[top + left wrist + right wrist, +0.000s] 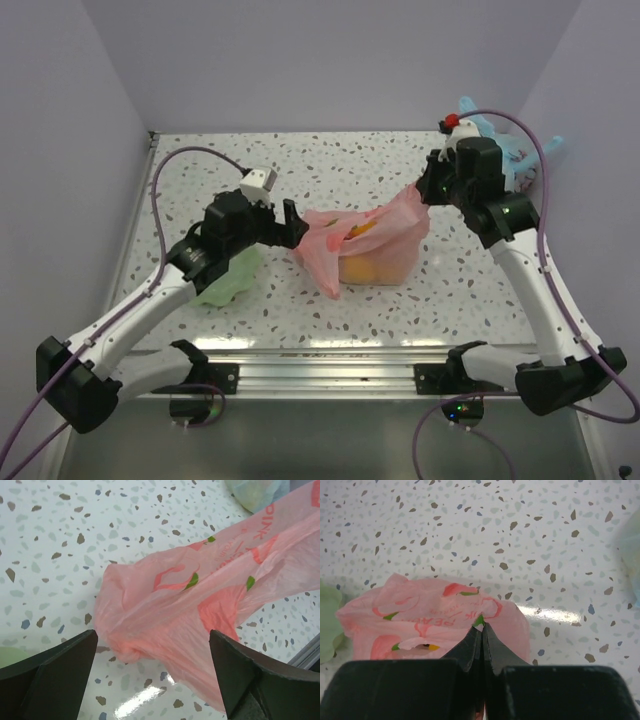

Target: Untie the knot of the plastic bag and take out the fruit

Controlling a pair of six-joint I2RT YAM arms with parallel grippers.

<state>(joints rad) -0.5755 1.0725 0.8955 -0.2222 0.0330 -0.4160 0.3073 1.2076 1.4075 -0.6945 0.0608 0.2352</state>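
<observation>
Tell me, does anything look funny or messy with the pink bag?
The plastic bag sits lopsided. The right fingers pinch one end and hold it up, while the other end lies slack beyond the open left fingers. Nothing is spilled: the fruit shows through, inside the bag.

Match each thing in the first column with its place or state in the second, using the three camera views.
Column one:
1. left gripper
2. right gripper
3. blue bag
4. pale green item

Column two:
A. shut on the edge of the plastic bag
B. at the far right corner of the table
C. open, short of the plastic bag's loose end
D. beneath the left arm

Pairs: 1-C, 2-A, 3-B, 4-D
</observation>
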